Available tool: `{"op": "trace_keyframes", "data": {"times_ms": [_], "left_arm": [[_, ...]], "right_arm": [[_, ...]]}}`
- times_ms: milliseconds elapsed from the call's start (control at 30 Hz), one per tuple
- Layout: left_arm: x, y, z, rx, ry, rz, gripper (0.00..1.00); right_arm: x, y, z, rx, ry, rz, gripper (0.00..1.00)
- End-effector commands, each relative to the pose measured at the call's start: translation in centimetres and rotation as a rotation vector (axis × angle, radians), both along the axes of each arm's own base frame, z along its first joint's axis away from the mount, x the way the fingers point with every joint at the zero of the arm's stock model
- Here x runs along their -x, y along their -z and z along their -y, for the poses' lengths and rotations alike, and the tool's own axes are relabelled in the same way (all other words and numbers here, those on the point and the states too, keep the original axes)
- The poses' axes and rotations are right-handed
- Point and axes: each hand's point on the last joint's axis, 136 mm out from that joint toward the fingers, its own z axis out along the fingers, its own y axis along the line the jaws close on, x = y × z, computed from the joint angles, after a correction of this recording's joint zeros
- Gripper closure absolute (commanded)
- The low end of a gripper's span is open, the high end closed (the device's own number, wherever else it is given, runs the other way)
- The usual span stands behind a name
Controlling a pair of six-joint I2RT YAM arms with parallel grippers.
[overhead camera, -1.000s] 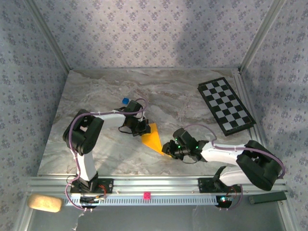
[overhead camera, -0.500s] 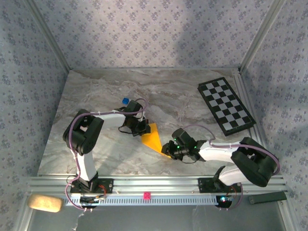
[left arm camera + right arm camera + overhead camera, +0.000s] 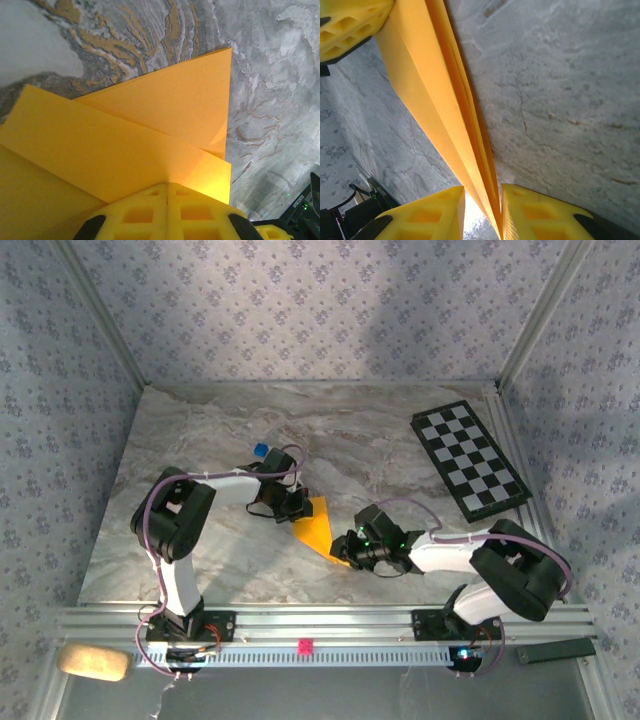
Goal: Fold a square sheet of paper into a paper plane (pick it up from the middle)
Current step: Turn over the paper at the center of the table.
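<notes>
The square sheet of paper [image 3: 318, 525] is folded into a pointed, layered orange-yellow dart shape in the middle of the marble table. My left gripper [image 3: 298, 508] is at its far, wide end. In the left wrist view that gripper [image 3: 167, 192] is shut, with the paper's [image 3: 150, 125] crease running into the seam between the fingers. My right gripper [image 3: 347, 552] is at the near pointed end. In the right wrist view it [image 3: 482, 200] stands a little open astride the paper [image 3: 435, 100], which leans against the right finger with a gap on the left.
A black-and-white checkered board [image 3: 468, 460] lies at the back right. A tiny blue cube [image 3: 261, 451] sits just beyond the left arm's wrist. A tan lump [image 3: 93, 661] lies off the table at the front left. Patterned walls close in the back and both sides.
The right arm has crept slightly left toward the paper's point, its elbow folding in. The left arm and the paper have stayed put.
</notes>
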Motion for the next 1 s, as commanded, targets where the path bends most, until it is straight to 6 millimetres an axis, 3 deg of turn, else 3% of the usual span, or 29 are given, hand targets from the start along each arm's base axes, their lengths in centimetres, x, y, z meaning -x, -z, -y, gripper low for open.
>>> {"op": "trace_keyframes", "data": {"times_ms": [0,233,667,767,867,967], "left_arm": [[0.3,1.1,-1.0,-0.039,-0.020,-0.023,0.99],[0.2,0.9,-0.7,-0.027,-0.025,-0.025,0.99],[-0.4,-0.5,-0.3,0.006,-0.035,-0.001,0.96],[-0.8,-2.5,0.5,0.064,-0.047,0.012,0.92],[-1.6,-5.9,1.2,0.128,-0.057,0.054,0.79],[-2.5,-9.4,1.0,0.130,-0.055,0.139,0.64]], "right_arm": [[-0.6,-0.6,-0.6,-0.023,-0.022,0.033,0.75],[-0.8,-1.2,-1.2,-0.063,-0.055,0.048,0.77],[-0.9,-1.2,-0.8,-0.055,-0.074,0.066,0.89],[-0.9,-1.8,-1.1,-0.068,-0.084,0.065,0.93],[-1.6,-3.4,-1.2,-0.072,-0.078,0.110,0.96],[-2.1,-4.0,1.0,0.075,-0.070,0.141,0.96]]}}
